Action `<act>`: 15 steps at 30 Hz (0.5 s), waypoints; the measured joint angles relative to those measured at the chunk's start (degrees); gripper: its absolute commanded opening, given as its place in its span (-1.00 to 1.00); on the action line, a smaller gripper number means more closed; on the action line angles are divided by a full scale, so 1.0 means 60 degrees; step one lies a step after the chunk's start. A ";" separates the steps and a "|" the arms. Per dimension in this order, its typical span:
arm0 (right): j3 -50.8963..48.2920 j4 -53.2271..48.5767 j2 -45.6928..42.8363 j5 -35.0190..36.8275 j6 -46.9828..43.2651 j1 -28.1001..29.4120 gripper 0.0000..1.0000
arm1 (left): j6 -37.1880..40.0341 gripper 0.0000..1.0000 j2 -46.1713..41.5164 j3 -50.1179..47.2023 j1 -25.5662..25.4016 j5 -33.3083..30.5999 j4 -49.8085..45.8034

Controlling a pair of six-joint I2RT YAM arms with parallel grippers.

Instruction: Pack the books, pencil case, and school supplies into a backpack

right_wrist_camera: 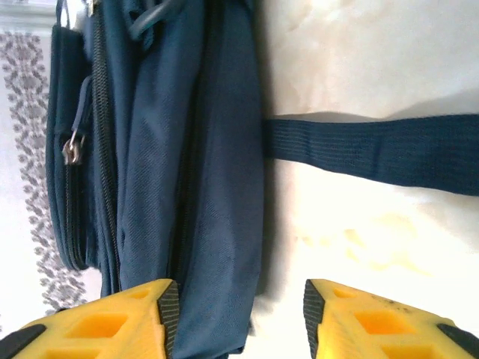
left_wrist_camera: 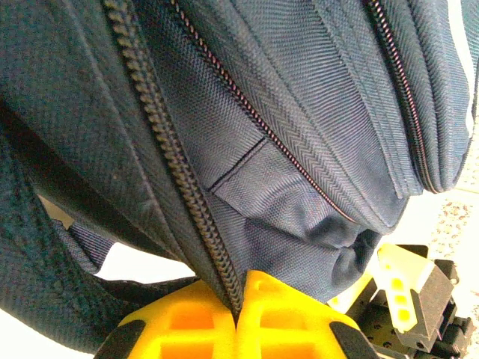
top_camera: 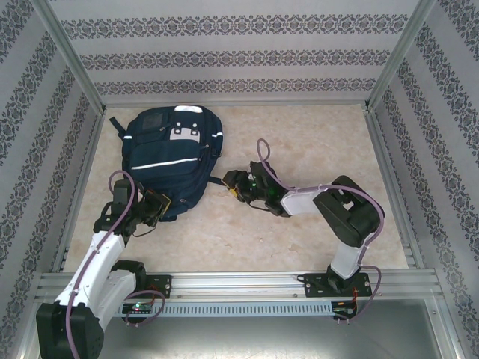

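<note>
I am operating in what appears to be a lab-type robot test cell. Aluminium frame posts [top_camera: 75,63] enclose a marble-look tabletop [top_camera: 314,142]. Patterned wall panels [top_camera: 239,56] line three sides. The left arm [top_camera: 93,258] and right arm [top_camera: 346,258] are bolted to a slotted mounting rail [top_camera: 239,283].

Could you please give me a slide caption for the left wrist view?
Left gripper pinching the navy backpack at its zipper seam.
</note>
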 measured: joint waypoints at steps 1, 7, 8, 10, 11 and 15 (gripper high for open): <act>0.0131 -0.0219 0.0000 0.0011 -0.0248 0.0098 -0.15 | 0.0000 -1.00 0.0022 0.0066 0.0000 0.0000 -0.0058; 0.1020 -0.1490 0.0004 0.0240 -0.2313 0.1355 -0.21 | 0.0000 -1.00 0.0149 0.0342 -0.0004 0.0004 -0.0211; 0.1220 -0.1683 0.0007 0.0335 -0.2736 0.1581 -0.20 | 0.0000 -1.00 0.0149 0.0342 0.0000 0.0004 -0.0222; 0.1526 -0.1945 0.0007 0.0481 -0.3468 0.1945 -0.17 | 0.0000 -1.00 0.0175 0.0342 0.0000 0.0007 -0.0237; 0.1683 -0.2135 0.0007 0.0550 -0.3843 0.2116 -0.15 | 0.0000 -1.00 0.0193 0.0342 0.0000 0.0015 -0.0240; 0.2331 -0.3111 0.0015 0.0645 -0.5125 0.2473 -0.14 | 0.0004 -1.00 0.0251 0.0361 0.0000 0.0036 -0.0280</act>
